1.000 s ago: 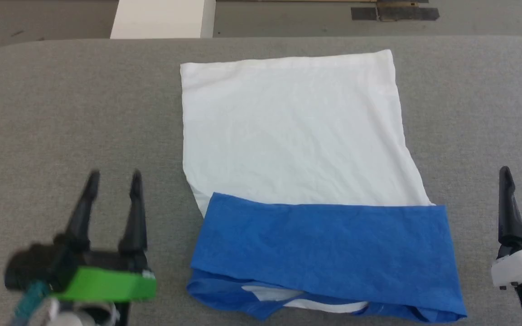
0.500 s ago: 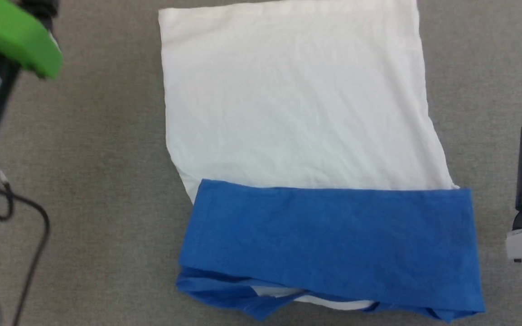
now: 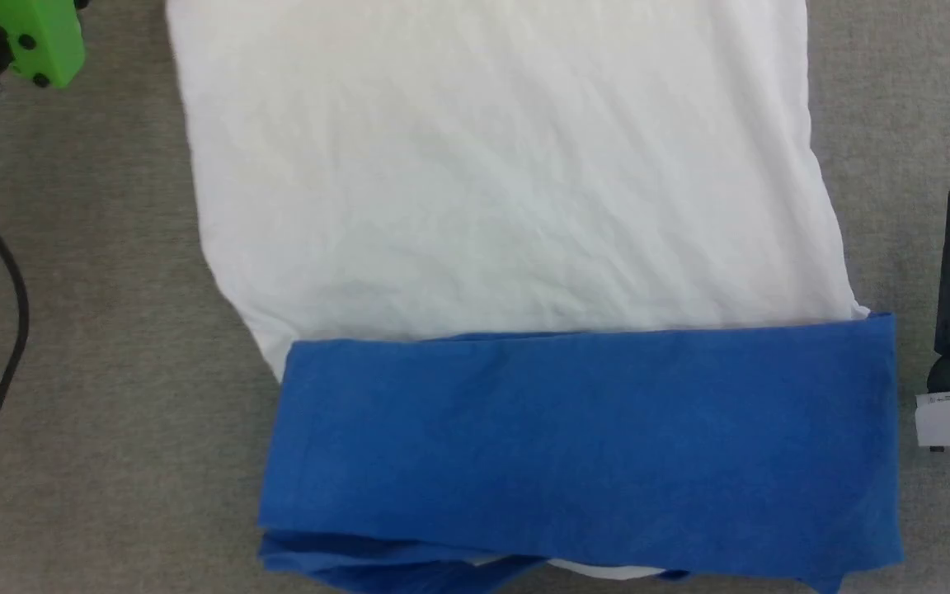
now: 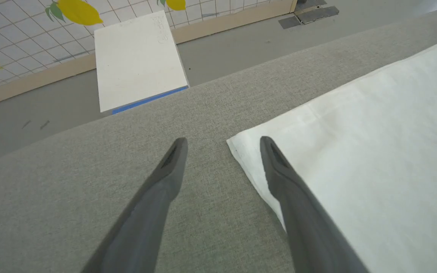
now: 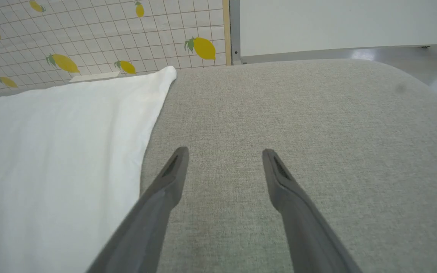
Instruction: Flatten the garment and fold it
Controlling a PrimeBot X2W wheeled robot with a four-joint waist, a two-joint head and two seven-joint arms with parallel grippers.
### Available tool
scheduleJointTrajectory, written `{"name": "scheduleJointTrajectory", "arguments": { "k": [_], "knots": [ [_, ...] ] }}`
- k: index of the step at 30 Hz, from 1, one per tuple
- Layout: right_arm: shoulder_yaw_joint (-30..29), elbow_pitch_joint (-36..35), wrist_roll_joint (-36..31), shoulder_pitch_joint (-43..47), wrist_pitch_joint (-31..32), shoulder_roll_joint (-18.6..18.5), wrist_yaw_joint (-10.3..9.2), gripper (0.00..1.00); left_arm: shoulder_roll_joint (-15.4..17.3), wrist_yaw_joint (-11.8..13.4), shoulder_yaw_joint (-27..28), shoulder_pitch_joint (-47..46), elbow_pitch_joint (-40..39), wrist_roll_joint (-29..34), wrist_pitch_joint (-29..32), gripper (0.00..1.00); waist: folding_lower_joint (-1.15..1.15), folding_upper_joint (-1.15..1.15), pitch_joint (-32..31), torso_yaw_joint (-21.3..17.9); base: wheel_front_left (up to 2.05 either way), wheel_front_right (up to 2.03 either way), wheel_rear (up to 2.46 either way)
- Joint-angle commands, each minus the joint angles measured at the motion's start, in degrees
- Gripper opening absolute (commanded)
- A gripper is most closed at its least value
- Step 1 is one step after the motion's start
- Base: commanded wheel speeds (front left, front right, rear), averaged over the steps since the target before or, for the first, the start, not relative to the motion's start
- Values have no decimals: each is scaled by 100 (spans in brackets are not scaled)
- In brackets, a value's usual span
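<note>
T-shirt (image 3: 508,206) cloth sits right at your left gripper (image 4: 222,142). Its two dark fingers (image 4: 167,178) stand well apart and hold nothing, one over bare grey worktop (image 4: 89,182) and the other over the white fabric. The shirt's far-left corner lies between the tips. You cannot tell from the left wrist view whether the tips touch the surface. Your right gripper (image 5: 224,151) is likewise spread and empty. Both of its fingers are over bare worktop, and the shirt's white edge runs just beside the inner one. In the head view you see one right finger near the shirt's right side, level with the line where white meets blue and apart from the cloth.

The T-shirt lies flat on the worktop, its white body lightly creased and reaching past the top of the head view. A royal-blue band (image 3: 582,437) is folded straight across its near end from side to side. Under the band's near edge, a sliver of white and more blue layers peek out. At the head view's upper left is the left arm's green housing (image 3: 42,37), and a black cable (image 3: 5,330) runs down that side. Beyond the worktop's far edge you have a grey floor (image 4: 222,53), a white board (image 4: 139,57) on it, and a lemon-patterned tiled wall (image 5: 89,38).
</note>
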Motion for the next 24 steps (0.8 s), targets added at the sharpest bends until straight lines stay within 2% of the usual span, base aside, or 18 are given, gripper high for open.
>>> {"name": "scheduleJointTrajectory", "arguments": {
  "k": [1,9,10,11,13,18,21,24],
  "knots": [
    [-18,32,60,-92,-72,3,-9,100,79,-38,12,-86,60,-75,42,100,-1,0,374,-355,0,0,0],
    [-17,133,120,-100,-199,3,-9,100,181,-25,36,51,345,-278,223,100,-1,0,648,-560,0,0,0],
    [-18,138,119,-105,-203,3,-9,100,180,-26,-3,77,363,-301,272,63,-1,0,658,-567,0,0,0],
    [-20,142,110,-111,-201,3,-9,100,195,-29,-95,118,363,-336,360,0,-1,0,664,-573,0,0,0],
    [-15,128,74,-135,-171,3,-9,100,239,-33,-238,174,315,-411,445,0,-1,0,664,-575,0,0,0],
    [9,-221,-114,-536,155,3,-9,100,277,-36,-355,274,299,-440,127,0,-1,0,487,-536,0,0,0],
    [38,-684,-428,-1240,766,0,-9,100,250,-37,-441,331,343,-464,-43,0,-1,0,329,-477,0,0,0],
    [212,-896,-565,-2125,1632,-237,-9,100,181,-37,-532,348,359,-504,-183,0,-1,0,223,-377,0,0,0]
  ]
}}
